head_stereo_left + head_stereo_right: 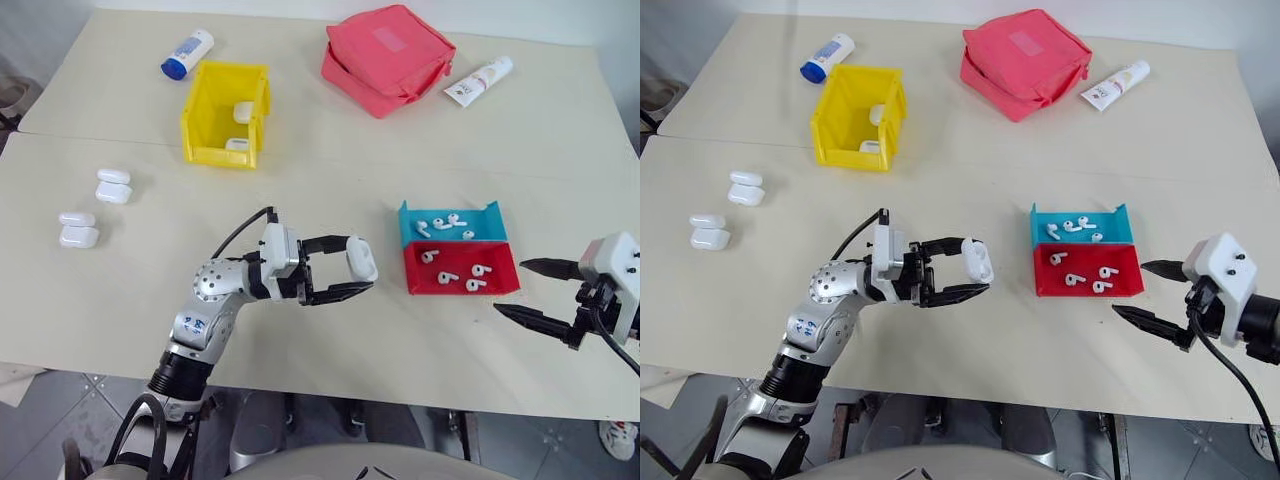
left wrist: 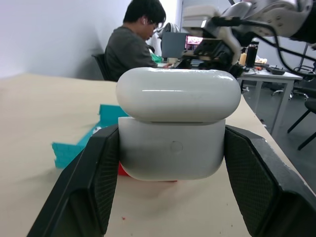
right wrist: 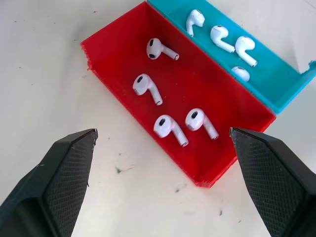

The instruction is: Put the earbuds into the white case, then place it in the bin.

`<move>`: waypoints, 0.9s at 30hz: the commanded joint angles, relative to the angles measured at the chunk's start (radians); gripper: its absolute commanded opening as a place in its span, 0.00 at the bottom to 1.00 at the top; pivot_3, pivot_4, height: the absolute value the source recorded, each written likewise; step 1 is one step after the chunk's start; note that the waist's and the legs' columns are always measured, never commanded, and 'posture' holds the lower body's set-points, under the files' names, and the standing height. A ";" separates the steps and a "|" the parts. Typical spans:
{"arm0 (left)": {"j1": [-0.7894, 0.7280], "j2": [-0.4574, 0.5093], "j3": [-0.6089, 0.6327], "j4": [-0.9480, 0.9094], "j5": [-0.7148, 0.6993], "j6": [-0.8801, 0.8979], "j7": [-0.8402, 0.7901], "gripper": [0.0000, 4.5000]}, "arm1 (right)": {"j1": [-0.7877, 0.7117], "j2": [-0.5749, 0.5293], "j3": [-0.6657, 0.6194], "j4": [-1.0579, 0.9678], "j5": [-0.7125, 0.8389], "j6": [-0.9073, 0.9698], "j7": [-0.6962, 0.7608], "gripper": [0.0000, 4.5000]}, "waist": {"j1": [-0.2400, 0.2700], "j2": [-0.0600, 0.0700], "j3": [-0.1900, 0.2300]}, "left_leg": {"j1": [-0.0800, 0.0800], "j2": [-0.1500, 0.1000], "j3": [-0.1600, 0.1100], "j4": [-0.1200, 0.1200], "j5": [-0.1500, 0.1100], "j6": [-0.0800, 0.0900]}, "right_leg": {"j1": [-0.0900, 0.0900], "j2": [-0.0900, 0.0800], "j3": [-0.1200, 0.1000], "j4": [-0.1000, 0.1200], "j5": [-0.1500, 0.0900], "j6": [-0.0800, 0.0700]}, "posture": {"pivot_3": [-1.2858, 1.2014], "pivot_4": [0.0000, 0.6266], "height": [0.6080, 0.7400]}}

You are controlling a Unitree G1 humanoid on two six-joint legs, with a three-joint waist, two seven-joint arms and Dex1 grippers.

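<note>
White case (image 1: 360,257) sits pinched in the left gripper (image 1: 352,268), above table (image 1: 330,180) centre, lid up. Earbuds (image 3: 170,126) lie in the red tray (image 1: 505,282) & blue tray (image 1: 495,222) to its right. Right gripper (image 1: 523,290) spread wide, empty, just beside red tray. Yellow bin (image 1: 205,120) far back w/ prob. two cases inside.

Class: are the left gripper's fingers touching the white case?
Touching. The left wrist view shows both fingers pressed against the sides of the white case.
</note>
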 commanded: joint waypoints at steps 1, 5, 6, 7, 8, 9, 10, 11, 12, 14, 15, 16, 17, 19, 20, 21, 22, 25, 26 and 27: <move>-0.008 -0.012 0.002 -0.012 0.002 -0.019 -0.013 0.62 | -0.013 -0.014 -0.002 -0.079 0.031 0.031 -0.036 0.91 | 0.001 0.000 0.000 | 0.001 0.000 0.000 0.000 0.000 0.000 | 0.000 0.000 0.000 0.000 0.000 0.000 | 0.52 0.24 1.00; -0.006 -0.021 0.002 -0.012 0.005 -0.018 -0.012 0.62 | -0.064 -0.068 0.085 -0.136 0.030 0.093 -0.070 0.71 | 0.001 0.000 0.000 | 0.001 0.000 0.000 0.000 0.000 0.000 | 0.000 0.000 0.000 0.000 0.000 0.000 | 0.52 0.24 1.00; -0.005 -0.022 0.002 -0.013 0.006 -0.018 -0.012 0.62 | -0.079 -0.084 0.106 -0.149 0.046 0.124 -0.073 0.71 | 0.001 0.000 0.000 | 0.001 0.000 0.000 0.000 0.000 0.000 | 0.000 0.000 0.000 0.000 0.000 0.000 | 0.52 0.24 1.00; -0.002 -0.024 0.002 -0.014 0.007 -0.018 -0.012 0.62 | -0.098 -0.103 0.130 -0.164 0.051 0.149 -0.080 0.71 | 0.002 0.000 0.000 | 0.001 0.000 0.000 0.000 0.000 0.000 | 0.000 0.000 0.000 0.000 0.000 0.000 | 0.52 0.24 1.00; 0.000 -0.025 0.002 -0.015 0.007 -0.018 -0.010 0.62 | -0.120 -0.124 0.155 -0.179 0.052 0.174 -0.090 0.71 | 0.002 0.000 0.000 | 0.001 0.000 0.000 0.000 0.000 0.000 | 0.000 0.000 0.000 0.000 0.000 0.000 | 0.52 0.24 1.00; 0.001 -0.027 0.002 -0.017 0.008 -0.017 -0.009 0.62 | -0.143 -0.145 0.180 -0.190 0.058 0.208 -0.101 0.71 | 0.001 0.000 0.000 | 0.001 0.000 0.000 0.000 0.000 0.000 | 0.000 0.000 0.000 0.000 0.000 0.000 | 0.52 0.24 1.00; 0.003 -0.028 0.002 -0.017 0.008 -0.016 -0.008 0.62 | -0.169 -0.162 0.205 -0.198 0.055 0.219 -0.109 0.71 | 0.002 0.000 0.000 | 0.000 0.000 0.000 0.000 0.000 0.000 | 0.000 0.000 0.000 0.000 0.000 0.000 | 0.52 0.24 1.00; 0.004 -0.029 0.002 -0.019 0.009 -0.015 -0.007 0.62 | -0.190 -0.173 0.224 -0.201 0.055 0.224 -0.115 0.64 | 0.001 0.000 0.000 | 0.000 0.000 0.000 0.000 0.000 0.000 | 0.000 0.000 0.000 0.000 0.000 0.000 | 0.52 0.24 1.00; 0.005 -0.030 0.003 -0.018 0.009 -0.016 -0.008 0.62 | -0.223 -0.197 0.264 -0.203 0.049 0.243 -0.121 0.59 | 0.001 0.000 0.000 | 0.000 0.000 0.000 0.000 0.000 0.000 | 0.000 0.000 0.000 0.000 0.000 0.000 | 0.52 0.24 1.00; 0.004 -0.032 0.005 -0.015 0.010 -0.017 -0.008 0.62 | -0.280 -0.230 0.332 -0.210 0.046 0.274 -0.129 0.59 | 0.001 0.000 0.000 | 0.000 0.000 0.000 0.000 0.000 0.000 | 0.000 0.000 0.000 0.000 0.000 0.000 | 0.52 0.24 1.00; 0.003 -0.032 0.007 -0.013 0.010 -0.018 -0.007 0.62 | -0.307 -0.246 0.363 -0.213 0.046 0.288 -0.131 0.59 | 0.001 0.000 0.000 | 0.000 0.000 -0.001 0.000 0.000 0.000 | 0.000 0.000 0.000 0.000 0.000 0.000 | 0.52 0.24 1.00; 0.003 -0.034 0.007 -0.013 0.010 -0.018 -0.006 0.62 | -0.322 -0.255 0.380 -0.214 0.047 0.296 -0.132 0.59 | 0.001 0.000 0.000 | 0.000 0.000 -0.001 0.000 0.000 0.000 | 0.000 0.000 0.000 -0.001 0.000 0.000 | 0.52 0.24 1.00; 0.002 -0.035 0.008 -0.013 0.011 -0.018 -0.005 0.62 | -0.362 -0.263 0.423 -0.210 0.037 0.304 -0.138 0.59 | 0.001 0.000 0.000 | 0.000 0.000 -0.001 0.000 0.000 0.000 | 0.000 0.000 0.000 -0.001 0.000 0.000 | 0.52 0.24 1.00; 0.002 -0.036 0.008 -0.014 0.011 -0.018 -0.005 0.62 | -0.420 -0.275 0.488 -0.202 0.020 0.316 -0.144 0.59 | 0.000 0.000 0.000 | 0.000 0.000 -0.001 0.000 0.000 0.000 | 0.000 -0.001 0.000 -0.001 0.000 0.000 | 0.52 0.24 1.00; 0.003 -0.037 0.008 -0.015 0.012 -0.018 -0.004 0.62 | -0.450 -0.279 0.528 -0.197 0.007 0.318 -0.145 0.59 | 0.000 0.000 0.000 | -0.001 0.000 -0.001 0.000 0.000 0.000 | 0.000 -0.001 0.000 -0.002 0.000 0.000 | 0.52 0.24 1.00; 0.005 -0.038 0.007 -0.018 0.012 -0.017 -0.004 0.62 | -0.483 -0.276 0.576 -0.190 -0.014 0.313 -0.144 0.59 | 0.000 0.000 0.000 | -0.001 0.000 -0.001 0.000 0.000 0.000 | 0.000 -0.001 0.000 -0.002 0.000 0.000 | 0.52 0.24 1.00; 0.008 -0.038 0.006 -0.020 0.012 -0.017 -0.004 0.62 | -0.513 -0.272 0.619 -0.181 -0.033 0.308 -0.144 0.59 | 0.000 0.000 0.000 | -0.001 0.000 -0.001 0.000 0.000 0.000 | 0.000 -0.001 -0.001 -0.002 0.000 0.000 | 0.52 0.24 1.00; 0.015 -0.039 0.003 -0.028 0.013 -0.017 -0.004 0.62 | -0.581 -0.276 0.729 -0.145 -0.099 0.289 -0.131 0.59 | -0.001 0.000 0.000 | -0.001 0.000 -0.001 0.000 0.000 0.000 | 0.000 -0.001 -0.001 -0.002 0.000 0.000 | 0.52 0.24 1.00; 0.018 -0.039 0.002 -0.031 0.013 -0.016 -0.004 0.62 | -0.601 -0.279 0.763 -0.127 -0.126 0.279 -0.124 0.59 | -0.001 0.000 0.000 | -0.001 0.000 -0.001 0.000 0.000 0.000 | 0.000 -0.001 -0.001 -0.002 0.000 0.000 | 0.52 0.24 1.00; 0.020 -0.038 0.002 -0.033 0.012 -0.015 -0.005 0.62 | -0.616 -0.281 0.787 -0.114 -0.144 0.273 -0.118 0.59 | -0.001 0.000 0.000 | -0.001 0.000 -0.001 0.000 0.000 0.000 | 0.000 -0.001 -0.001 -0.002 0.000 0.000 | 0.52 0.24 1.00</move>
